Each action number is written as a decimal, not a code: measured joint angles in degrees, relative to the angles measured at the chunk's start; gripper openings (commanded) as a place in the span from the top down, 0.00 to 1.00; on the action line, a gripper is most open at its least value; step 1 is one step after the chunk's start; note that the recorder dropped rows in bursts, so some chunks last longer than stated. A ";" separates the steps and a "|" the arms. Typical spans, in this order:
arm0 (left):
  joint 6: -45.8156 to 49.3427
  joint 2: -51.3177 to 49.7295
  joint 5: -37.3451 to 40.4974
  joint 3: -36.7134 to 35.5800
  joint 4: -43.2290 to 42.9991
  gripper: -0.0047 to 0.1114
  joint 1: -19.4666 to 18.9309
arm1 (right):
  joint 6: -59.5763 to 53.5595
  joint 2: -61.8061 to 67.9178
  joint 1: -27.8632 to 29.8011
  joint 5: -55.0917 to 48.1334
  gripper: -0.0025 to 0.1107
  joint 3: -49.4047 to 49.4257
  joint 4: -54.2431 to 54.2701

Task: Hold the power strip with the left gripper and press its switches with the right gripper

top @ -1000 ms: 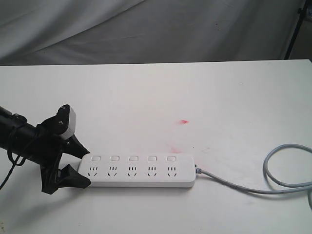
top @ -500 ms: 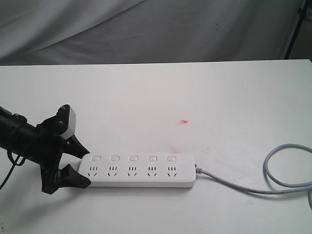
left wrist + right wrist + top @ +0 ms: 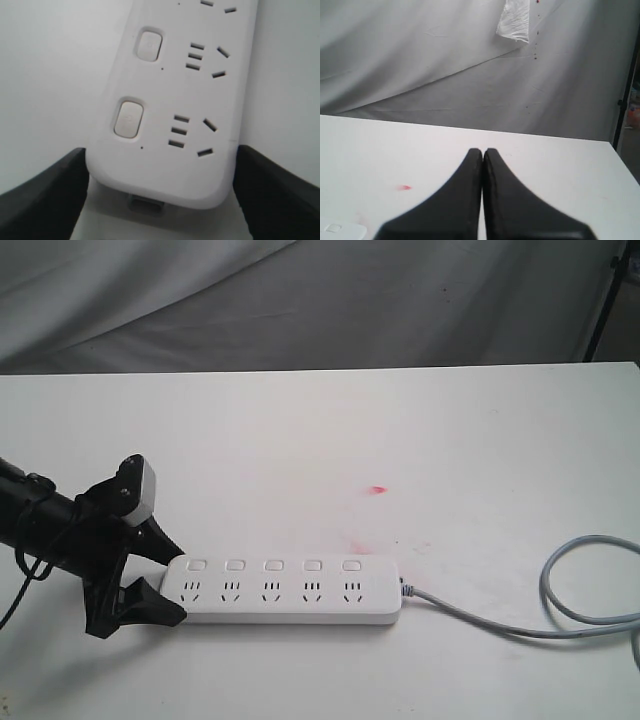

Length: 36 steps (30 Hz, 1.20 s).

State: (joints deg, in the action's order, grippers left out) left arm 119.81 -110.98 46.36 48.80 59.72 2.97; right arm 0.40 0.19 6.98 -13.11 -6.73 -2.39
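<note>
The long white power strip (image 3: 290, 590) lies on the white table with its grey cable (image 3: 560, 625) looping off to the right. Its five switches (image 3: 273, 565) run in a row above the sockets. My left gripper (image 3: 178, 583) straddles the strip's left end, one black finger on each long side. In the left wrist view both fingers (image 3: 60, 190) press against the sides of the power strip (image 3: 185, 100), with two switches (image 3: 129, 118) in sight. My right gripper (image 3: 483, 150) is shut on nothing above the table and does not appear in the exterior view. A corner of the power strip (image 3: 340, 232) shows below it.
Small red marks (image 3: 378, 489) stain the table behind the strip. A grey cloth backdrop (image 3: 300, 300) hangs past the table's far edge, and a black stand pole (image 3: 600, 310) rises at the far right.
</note>
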 measured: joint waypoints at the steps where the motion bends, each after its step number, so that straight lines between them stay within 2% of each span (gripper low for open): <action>1: 0.00 0.00 0.00 0.00 0.00 0.71 0.00 | 0.03 0.10 0.00 2.07 0.98 1.68 0.33; 4: 0.00 0.00 0.00 0.00 0.00 0.71 0.00 | 0.14 0.10 0.00 7.64 0.98 5.83 0.61; 9: 0.00 0.00 0.00 0.00 0.00 0.71 0.00 | 0.14 0.10 0.00 8.97 0.98 6.50 0.61; 17: 0.00 0.00 0.00 0.00 0.00 0.71 0.00 | -0.40 0.10 0.00 -5.29 0.98 6.50 0.40; 36: 0.00 0.00 0.00 0.00 0.00 0.71 0.00 | -0.06 0.10 0.00 -6.26 0.98 6.50 1.64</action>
State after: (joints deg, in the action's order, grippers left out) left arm 119.81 -110.98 46.36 48.80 59.72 2.97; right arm 0.33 0.29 6.98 -19.37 -0.23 -0.75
